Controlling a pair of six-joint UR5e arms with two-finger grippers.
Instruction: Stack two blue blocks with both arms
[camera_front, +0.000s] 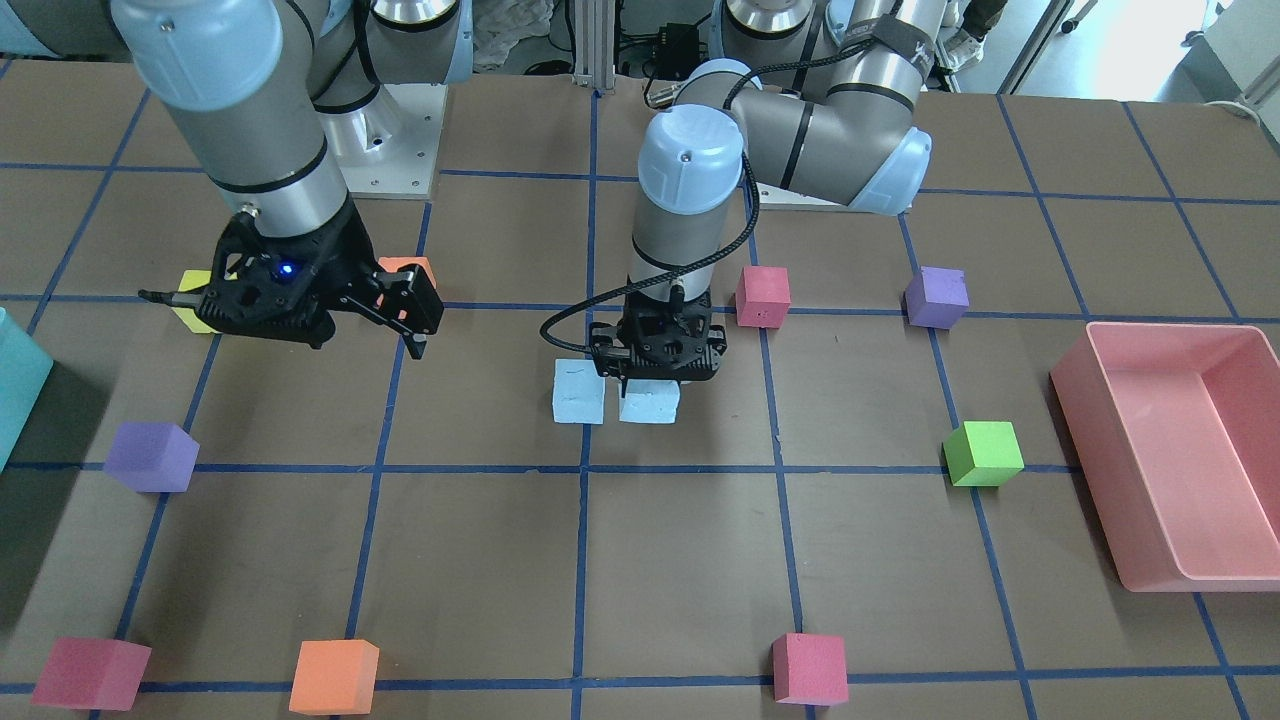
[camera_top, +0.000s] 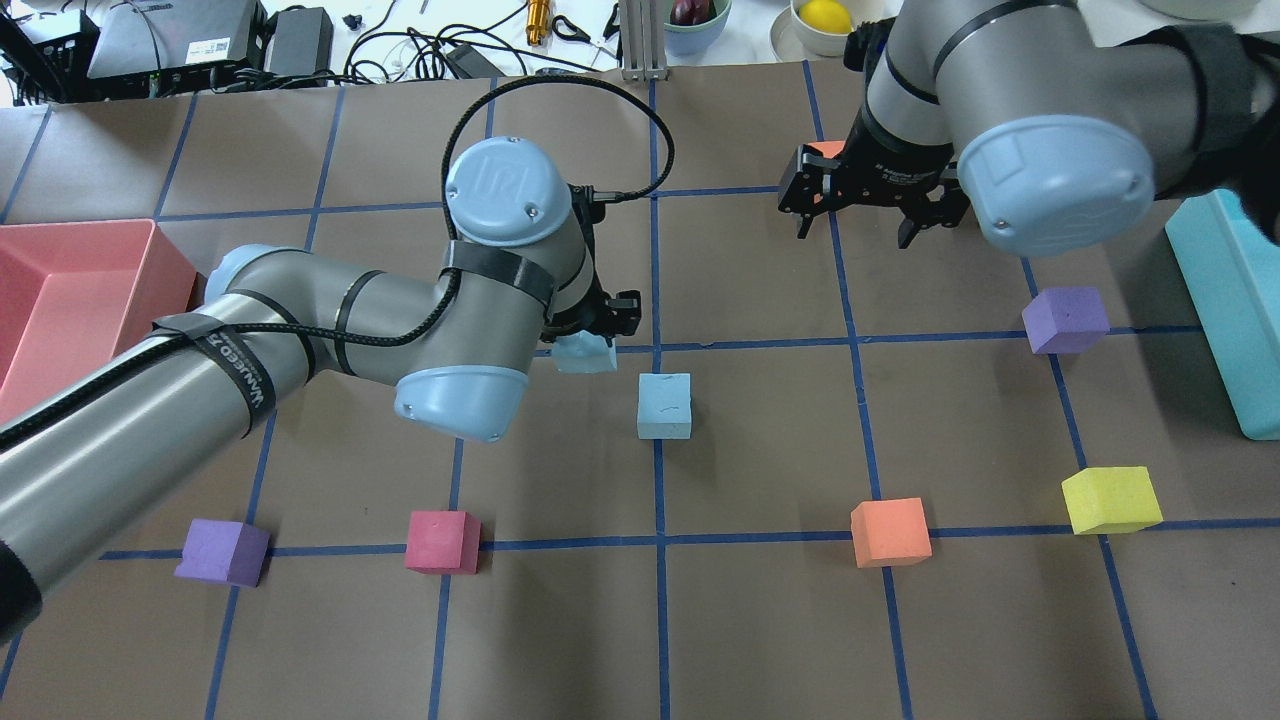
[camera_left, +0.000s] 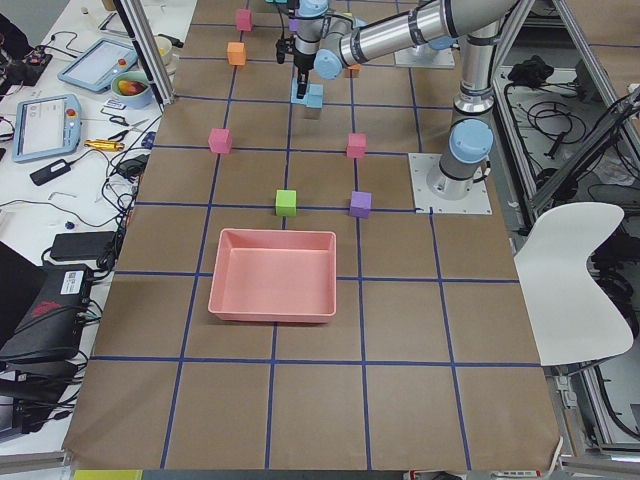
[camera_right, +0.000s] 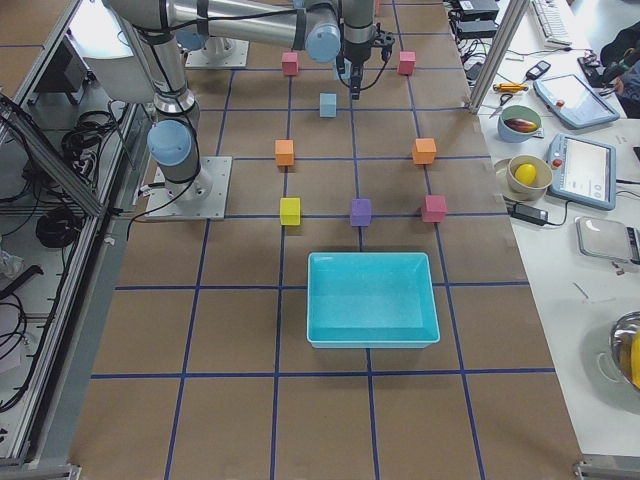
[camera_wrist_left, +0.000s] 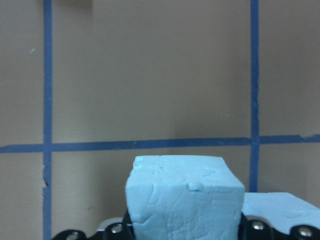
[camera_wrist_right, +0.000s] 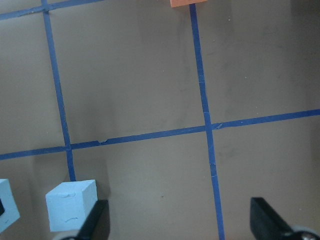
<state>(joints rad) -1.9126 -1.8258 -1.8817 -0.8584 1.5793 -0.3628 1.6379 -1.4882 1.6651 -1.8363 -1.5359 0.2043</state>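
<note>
Worktop (camera_front: 680, 580): brown surface marked off by a grid of blue tape lines.

Left gripper (camera_front: 655, 372): pointed straight down near the worktop centre. Its fingers pinch the held blue block (camera_front: 650, 402) on two opposite sides; the left wrist view shows the cube seated between them. Whether this cube rests on the worktop or is raised off it cannot be told.

Free blue block (camera_front: 578, 392): upright on the worktop, straddling a blue tape line, close beside the held blue block and not touching it. No fingers are in contact with it. It also shows in the lower left of the right wrist view.

Right gripper (camera_top: 852, 232): hanging above the worktop, well apart from both blue cubes. Its fingers are spread wide with nothing between them, as the right wrist view confirms. An orange cube (camera_front: 400, 266) lies just behind it, on the robot's side.

Other items:
- pink bin (camera_front: 1090, 420) at the end of the worktop on the robot's left;
- teal bin (camera_top: 1215, 290) at the end on the robot's right;
- green cube (camera_front: 984, 453) near the pink bin;
- yellow cube (camera_top: 1110, 499) near the teal bin.
</note>
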